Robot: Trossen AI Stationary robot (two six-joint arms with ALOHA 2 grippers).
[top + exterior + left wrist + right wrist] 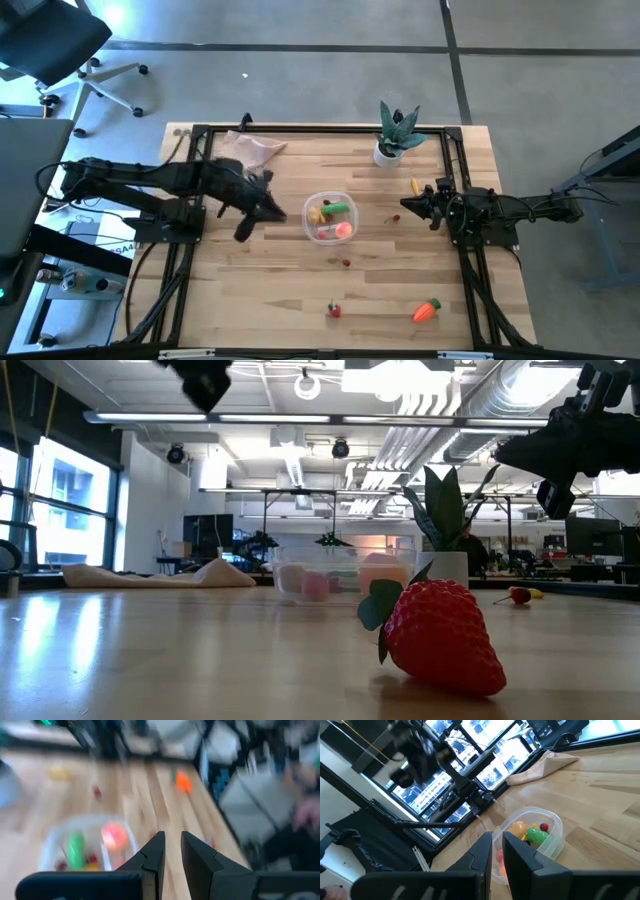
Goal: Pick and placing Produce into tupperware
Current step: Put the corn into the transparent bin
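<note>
With the left gripper [278,213] nearly shut and empty high above the table and left of the tupperware [331,217], there was little near risk of knocking it and spilling produce.

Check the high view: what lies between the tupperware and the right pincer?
One small red piece on bare wood, between tupperware and right pincer, seen from above.

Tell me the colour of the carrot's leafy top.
Green, on the orange carrot near the table's front edge; clearest in the high view.
</note>
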